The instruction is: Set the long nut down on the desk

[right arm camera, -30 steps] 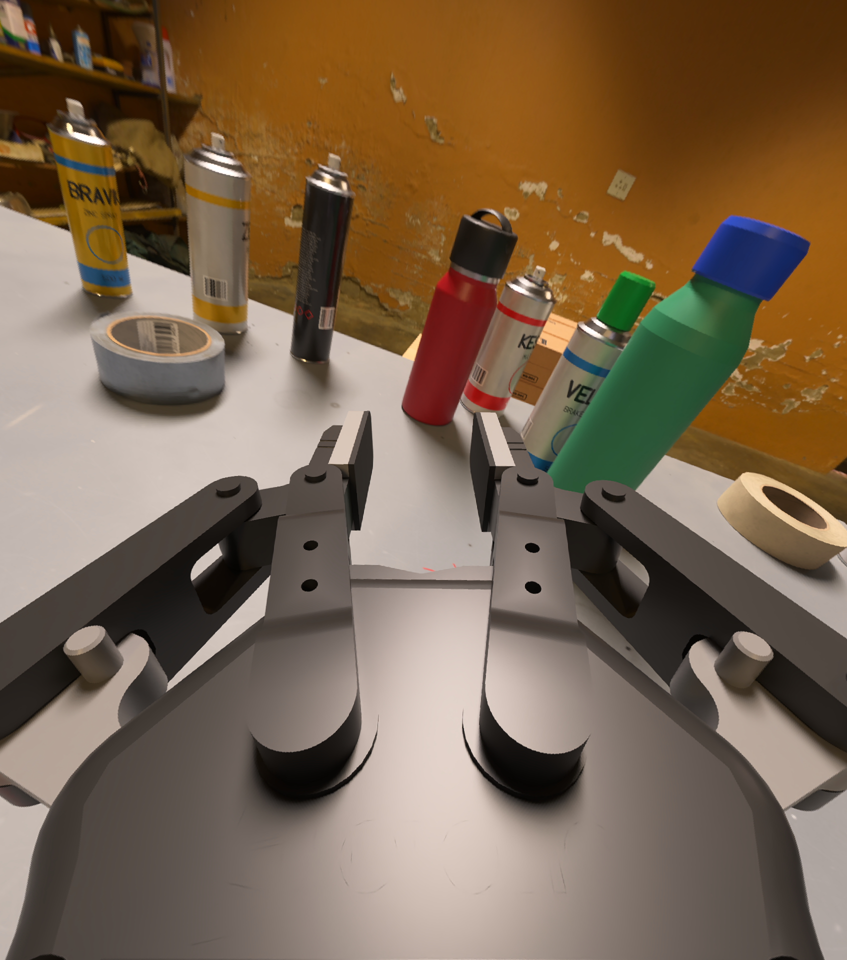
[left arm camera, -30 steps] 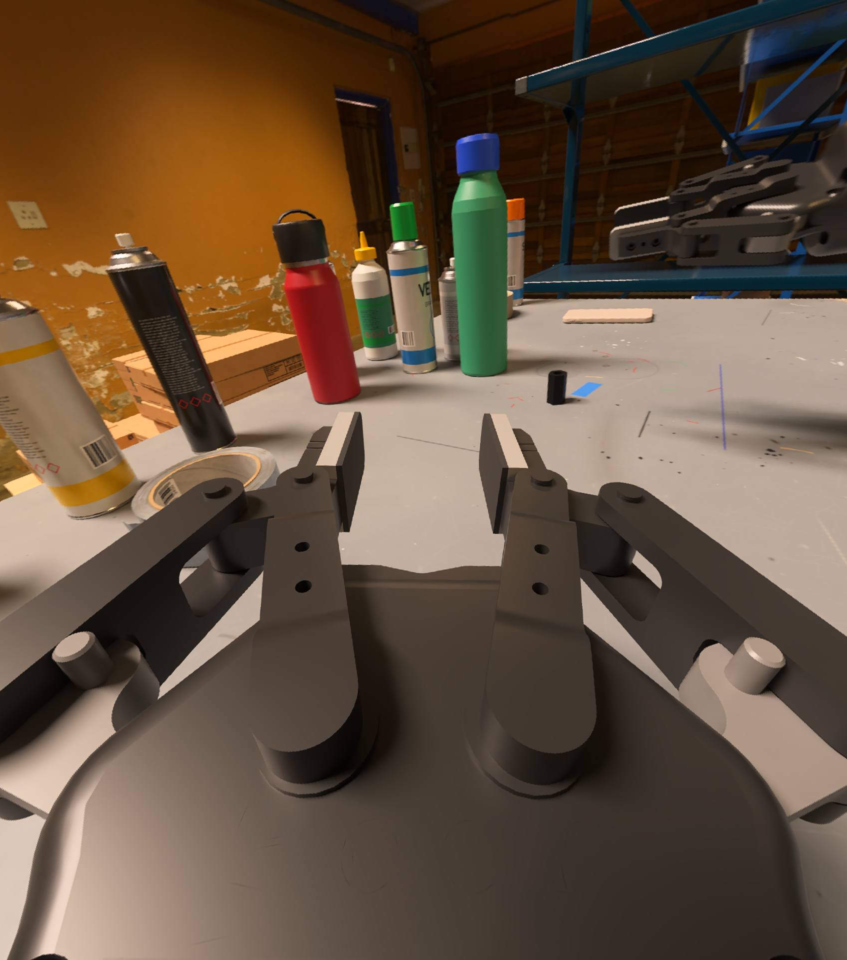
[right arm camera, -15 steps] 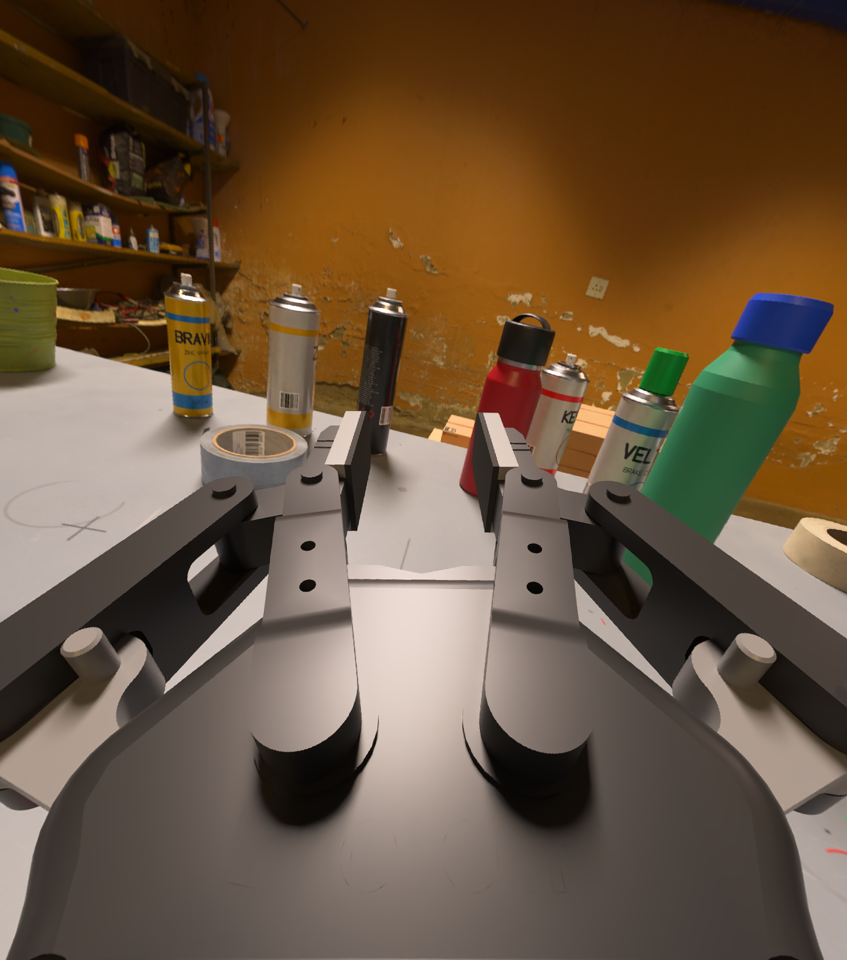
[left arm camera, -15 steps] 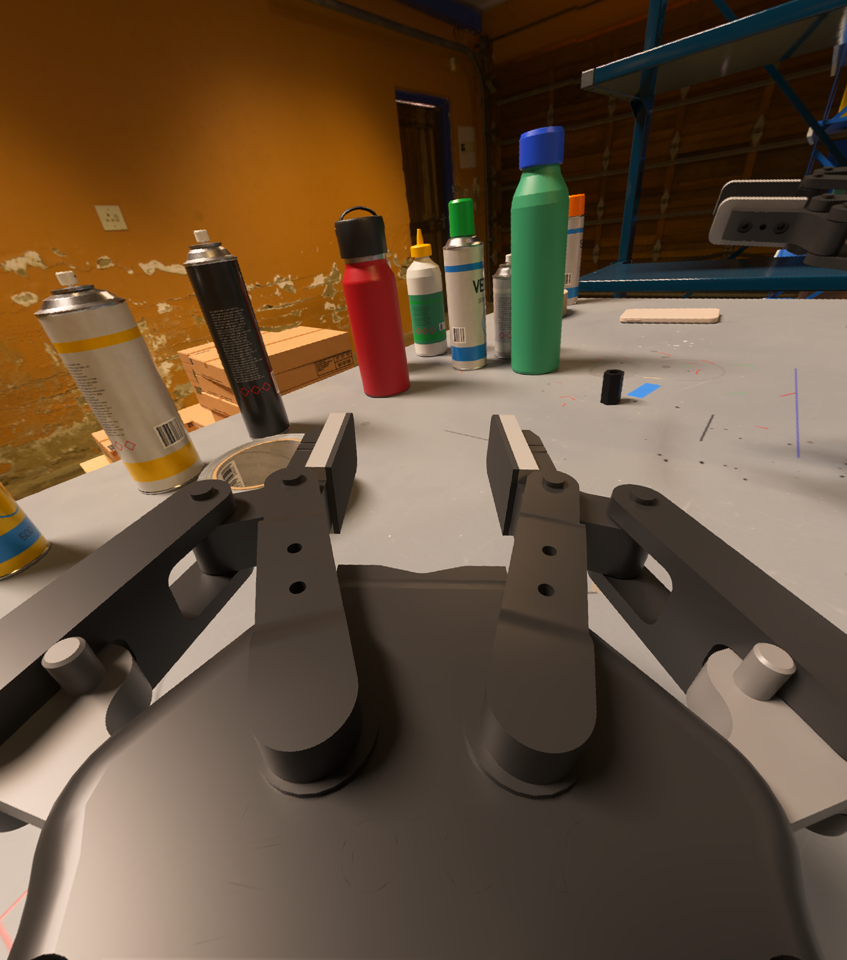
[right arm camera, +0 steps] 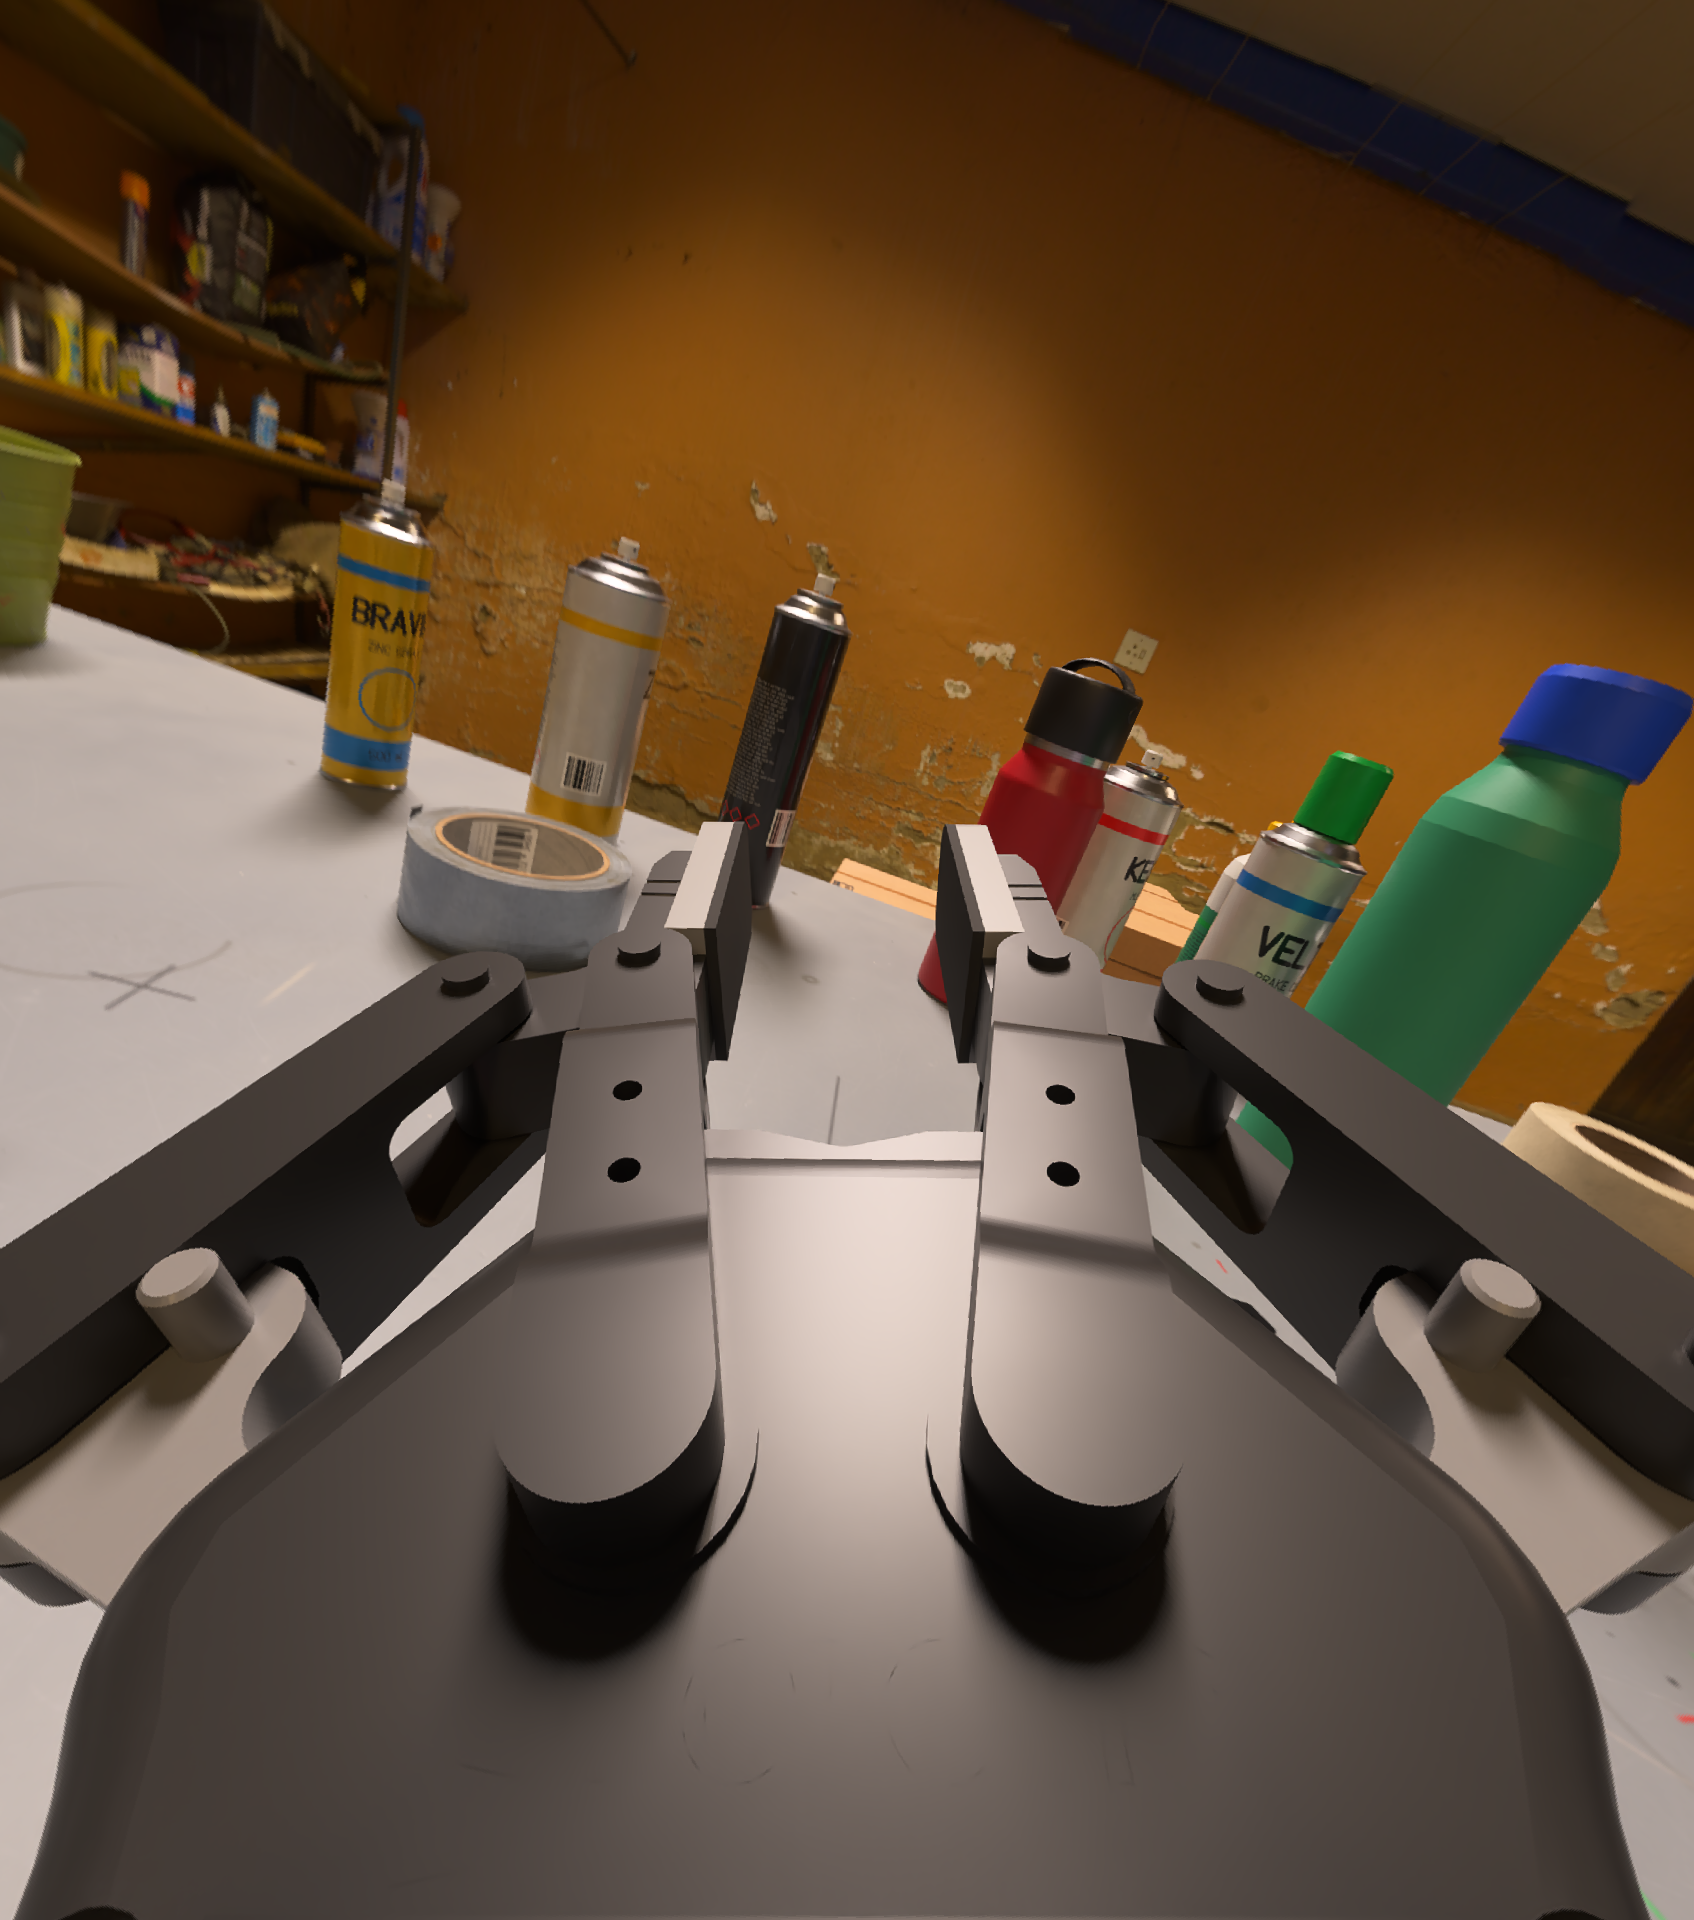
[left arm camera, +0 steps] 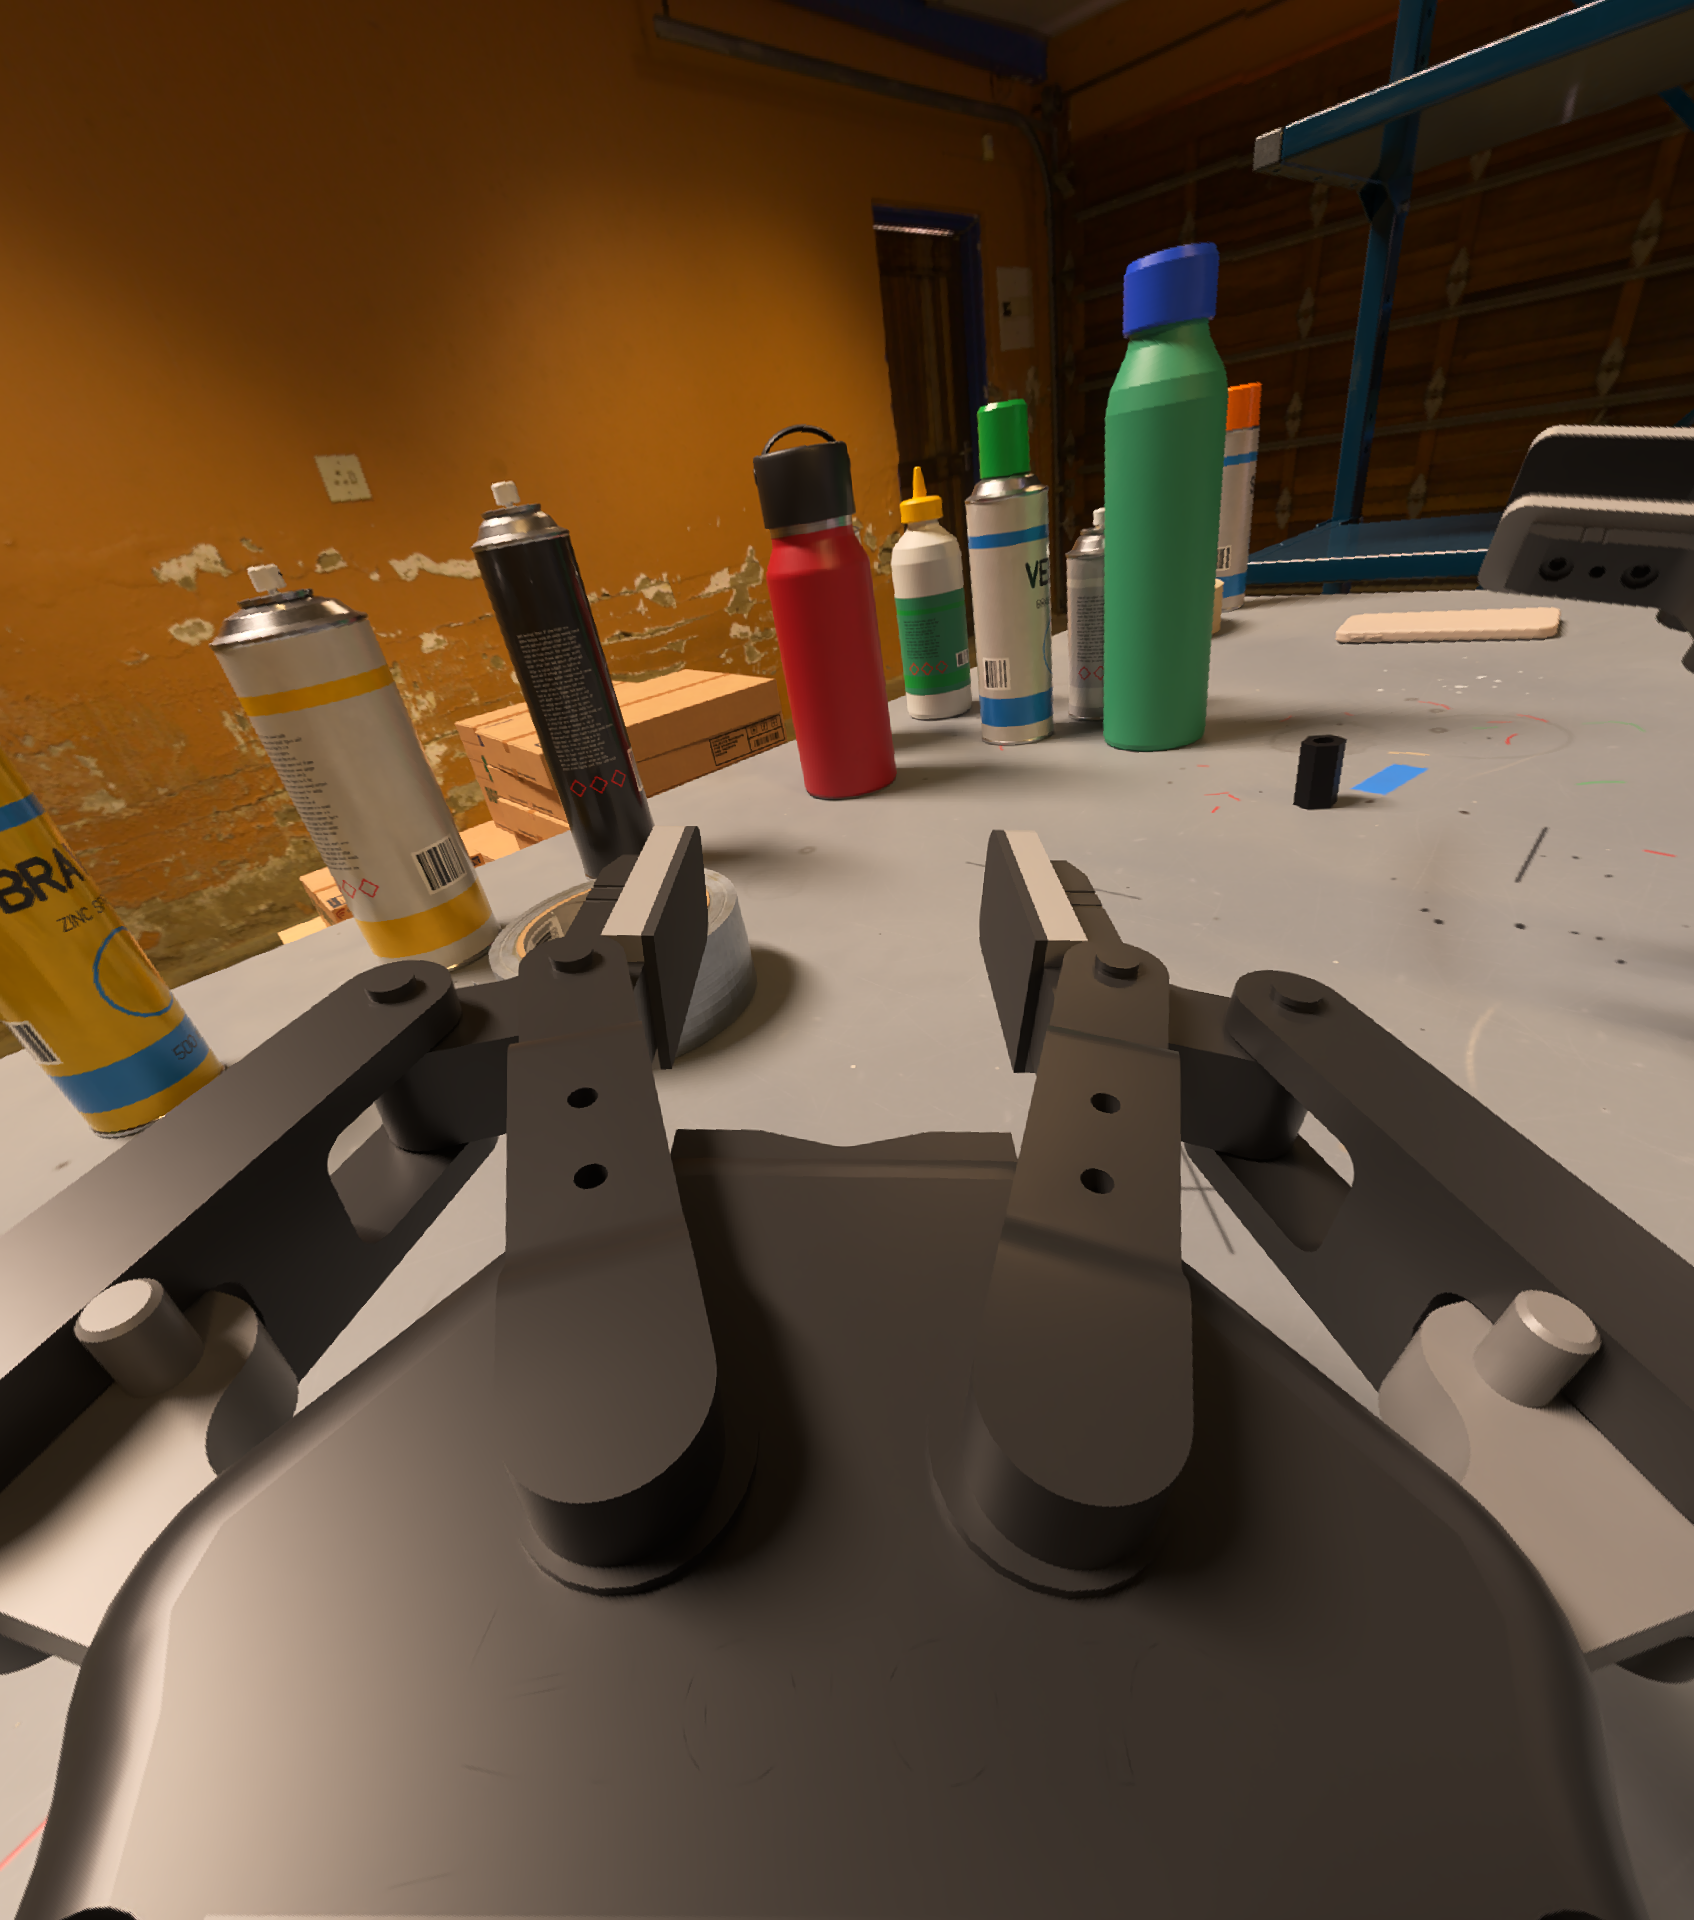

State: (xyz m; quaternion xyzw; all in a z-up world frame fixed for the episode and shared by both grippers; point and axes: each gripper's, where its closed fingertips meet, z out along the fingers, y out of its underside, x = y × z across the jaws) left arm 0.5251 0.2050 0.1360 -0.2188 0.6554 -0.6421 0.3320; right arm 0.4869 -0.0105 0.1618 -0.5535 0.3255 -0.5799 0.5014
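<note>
The nut [left arm camera: 1320, 771] is standing upright on the desk [left arm camera: 1445, 987], right of the green bottle [left arm camera: 1161, 520]; both the left gripper [left arm camera: 838, 914] and the right gripper [right arm camera: 843, 914] are hanging spread and empty.

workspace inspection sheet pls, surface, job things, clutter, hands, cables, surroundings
Surface: grey desk, paint flecks and pen marks.
Job's things: long nut, black, standing upright on the desk beside a blue tape patch, touched by neither hand.
Clutter: green bottle, red flask, black spray can, yellow spray can, grey tape roll, beige tape roll.
Hands: left hand open, empty; right hand open, empty.
Cables: nothing seen.
Surroundings: orange wall with peeling paint, stocked shelves, blue rack.
</note>
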